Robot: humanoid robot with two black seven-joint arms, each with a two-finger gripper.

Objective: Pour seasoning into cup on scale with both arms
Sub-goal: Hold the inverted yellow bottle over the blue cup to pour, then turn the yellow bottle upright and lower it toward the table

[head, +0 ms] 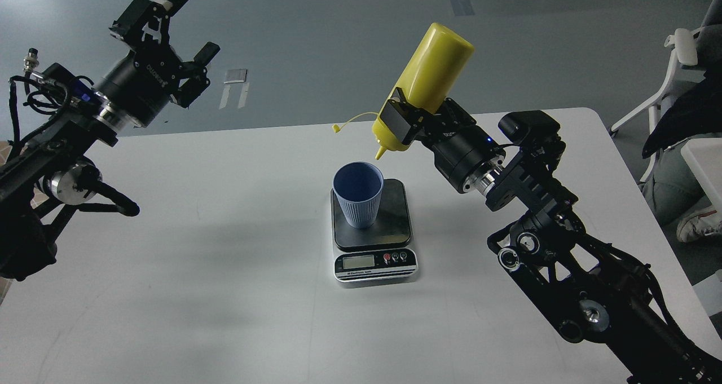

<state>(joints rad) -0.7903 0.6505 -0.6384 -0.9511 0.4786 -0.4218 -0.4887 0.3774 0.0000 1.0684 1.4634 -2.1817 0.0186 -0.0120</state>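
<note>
The right gripper (414, 126) grasps the yellow bottle (426, 85) around its lower body, near the nozzle end, with one finger pad (395, 123) pressed flat against the plastic. The bottle is tipped over, base up and away from me, nozzle pointing down and to the left. The nozzle tip hangs just above and slightly right of the cup's rim, not touching it. The thin cap (337, 128) dangles off to the left on its tether, clear of the cup.

The cup (358, 195) stands upright on the scale (372, 232), on the left part of the dark platform. Its inside looks plain blue; from this angle I cannot tell whether anything has landed in it. The scale sits near the middle of the white table (197, 271), its display and small buttons facing me. The display is too small to read.

The left gripper (177, 26) is raised at the far left, well apart from the cup and scale, its fingers spread wide and holding nothing. A white chair (671, 74) stands off the right edge of the table.
</note>
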